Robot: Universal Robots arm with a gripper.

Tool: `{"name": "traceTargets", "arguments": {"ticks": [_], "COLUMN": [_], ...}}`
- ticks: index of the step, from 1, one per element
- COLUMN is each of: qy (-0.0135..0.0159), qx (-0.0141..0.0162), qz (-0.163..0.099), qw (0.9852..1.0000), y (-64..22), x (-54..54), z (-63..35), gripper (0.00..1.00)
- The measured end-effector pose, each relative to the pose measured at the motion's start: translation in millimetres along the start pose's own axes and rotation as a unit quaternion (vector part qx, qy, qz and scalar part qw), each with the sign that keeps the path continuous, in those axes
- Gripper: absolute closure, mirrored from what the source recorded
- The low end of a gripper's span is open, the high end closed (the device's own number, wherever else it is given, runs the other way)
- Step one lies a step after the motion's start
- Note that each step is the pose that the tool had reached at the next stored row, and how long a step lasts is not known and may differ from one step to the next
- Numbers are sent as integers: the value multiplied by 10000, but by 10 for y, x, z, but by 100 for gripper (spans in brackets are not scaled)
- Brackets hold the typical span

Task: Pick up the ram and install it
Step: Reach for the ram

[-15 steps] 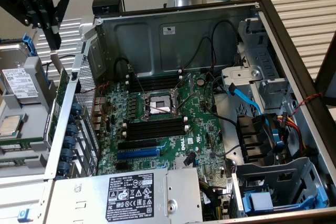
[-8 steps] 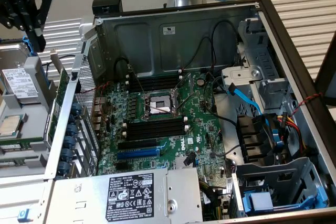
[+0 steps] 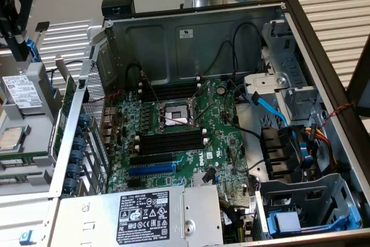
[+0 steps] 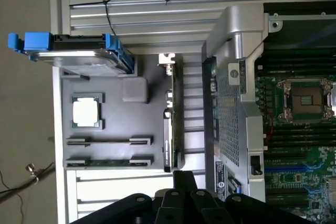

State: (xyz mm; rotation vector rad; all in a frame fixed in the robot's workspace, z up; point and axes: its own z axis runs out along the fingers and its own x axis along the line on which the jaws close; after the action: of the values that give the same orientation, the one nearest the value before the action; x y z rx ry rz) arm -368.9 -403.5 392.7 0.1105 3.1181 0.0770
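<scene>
Wrist view is looking down on a grey tray (image 4: 113, 129) beside the open computer case (image 4: 236, 77). The ram (image 4: 107, 162) is lying in the tray's lowest slot, a long thin green stick seen edge-on between two dark end holders; its label and chips are not showing from this angle. A second, similar slot (image 4: 109, 141) is sitting just beside it, holding something dark that I cannot make out. A silver processor chip (image 4: 86, 112) is resting in a square recess of the same tray, and a hard drive (image 4: 73, 56) with blue rails is lying at the tray's far end. The gripper (image 4: 181, 187) is hanging above the tray's edge, apart from the ram, holding nothing; whether its fingers are spread or closed I cannot tell.

Exterior view is showing the motherboard (image 3: 173, 137) inside the case, its black memory slots (image 3: 170, 142) standing bare beside the processor socket (image 3: 175, 114). The tray is sitting at the exterior view's left.
</scene>
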Motion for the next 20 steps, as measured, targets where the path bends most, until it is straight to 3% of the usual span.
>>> {"name": "traceTargets", "arguments": {"ticks": [11,17,20], "qy": [5,49,88], "qx": [0,3,5], "qz": [0,2,4], "qw": [10000,10000,10000], "y": [-32,-45,-47], "x": [431,616,646], "z": [-9,-13,-14], "gripper": [89,89,89]}}
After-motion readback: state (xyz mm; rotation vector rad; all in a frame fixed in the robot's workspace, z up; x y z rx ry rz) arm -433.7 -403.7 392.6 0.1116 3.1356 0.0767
